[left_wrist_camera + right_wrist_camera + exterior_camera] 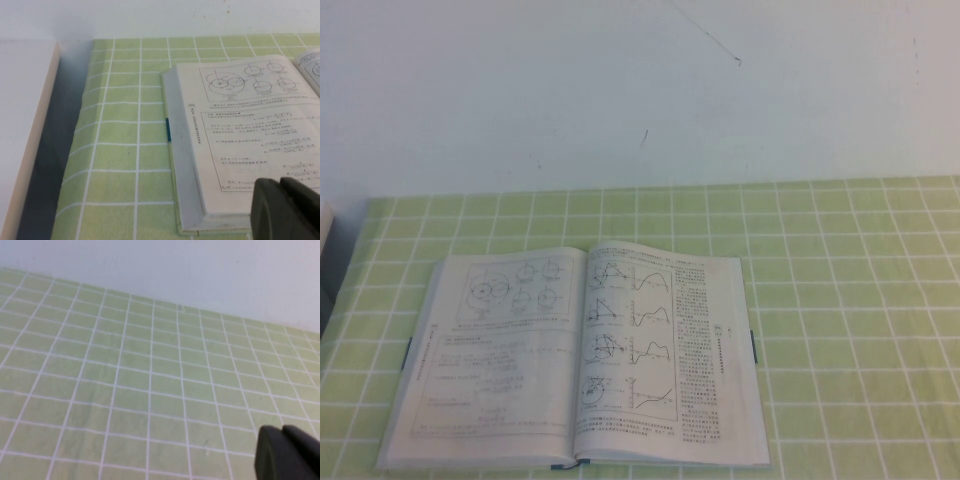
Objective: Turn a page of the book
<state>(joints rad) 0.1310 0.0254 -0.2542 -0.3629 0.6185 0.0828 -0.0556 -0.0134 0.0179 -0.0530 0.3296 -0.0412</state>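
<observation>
The book [575, 355] lies open and flat on the green checked tablecloth, near the front edge of the table. Its left-hand page [500, 340] shows circle diagrams at the top and lines of text below. The right-hand page [665, 340] shows graphs and dense text. The book also shows in the left wrist view [240, 125]. My left gripper [280, 182] is shut and empty, in front of the book's near edge. My right gripper [282, 429] is shut and empty over bare tablecloth, away from the book. Neither arm shows in the high view.
The tablecloth [840, 300] runs back to a white wall. A white box-like edge [25, 125] stands off the table's left side, with a dark gap between it and the cloth. A blue patch of the cover shows at the book's left edge.
</observation>
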